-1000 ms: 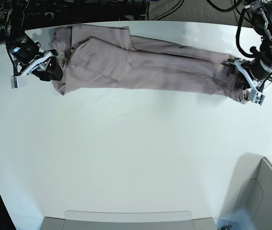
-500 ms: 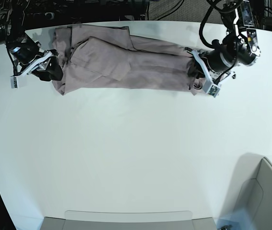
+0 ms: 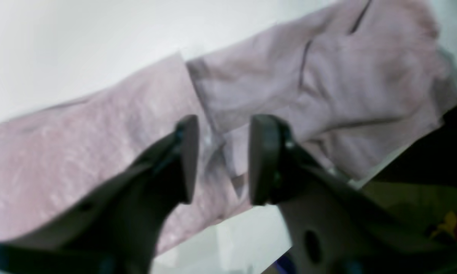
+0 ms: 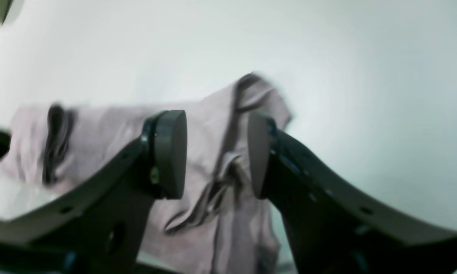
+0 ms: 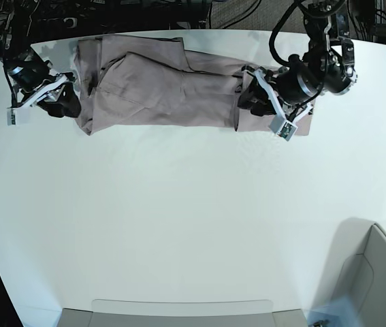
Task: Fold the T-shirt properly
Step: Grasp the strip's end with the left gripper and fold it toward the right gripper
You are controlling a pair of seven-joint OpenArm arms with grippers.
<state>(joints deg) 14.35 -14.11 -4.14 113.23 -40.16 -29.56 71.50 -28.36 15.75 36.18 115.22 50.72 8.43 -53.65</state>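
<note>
Lying creased on the white counter [image 5: 193, 225], dusty-pink T-shirt [image 5: 158, 88], long axis running between both claws; left claw [image 3: 220, 160] parted around a fold, right claw [image 4: 217, 152] parted at the other end.

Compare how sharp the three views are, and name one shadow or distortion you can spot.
Left wrist view: soft and smeared, the T-shirt blurred behind the left gripper. Right wrist view: also blurred, cloth edges streaked past the right gripper. Base view: sharpest, though the table edge curves and a bluish shadow falls beside the grey bin.
</note>
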